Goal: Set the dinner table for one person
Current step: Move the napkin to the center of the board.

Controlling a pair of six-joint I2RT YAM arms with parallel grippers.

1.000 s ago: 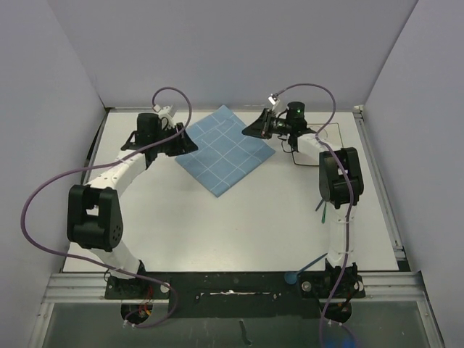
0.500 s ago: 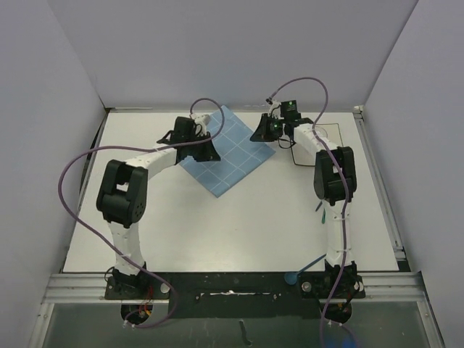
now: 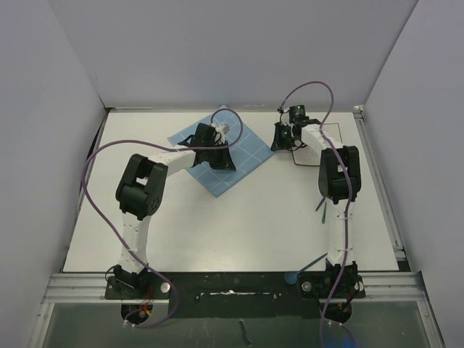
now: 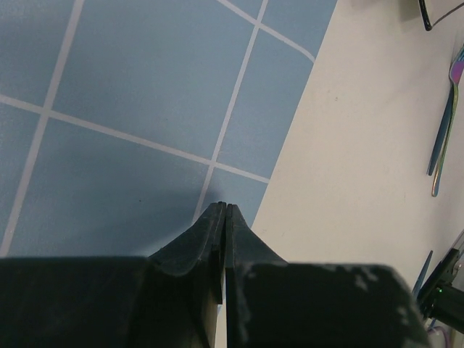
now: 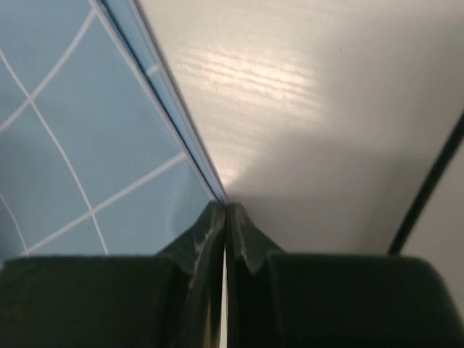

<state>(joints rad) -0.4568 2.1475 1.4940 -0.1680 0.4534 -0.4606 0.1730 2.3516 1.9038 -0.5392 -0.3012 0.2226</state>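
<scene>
The dinner table is the large white top. A blue grid placemat lies on it at the back middle, turned like a diamond. My left gripper is shut, its tips on the mat close to its right edge, as the left wrist view shows. My right gripper is shut, its tips at the mat's right corner; in the right wrist view the mat's edge runs right up to them. A square white plate with a dark rim lies under the right arm.
Iridescent cutlery lies on the table right of the mat, beside the plate's rim. A dark green piece lies by the right arm. A small blue thing sits at the near edge. Grey walls enclose the back and sides.
My left arm has swung right, from the mat's left corner across onto the mat. My right gripper has shifted right along the mat's right corner. The mat has hardly moved.
</scene>
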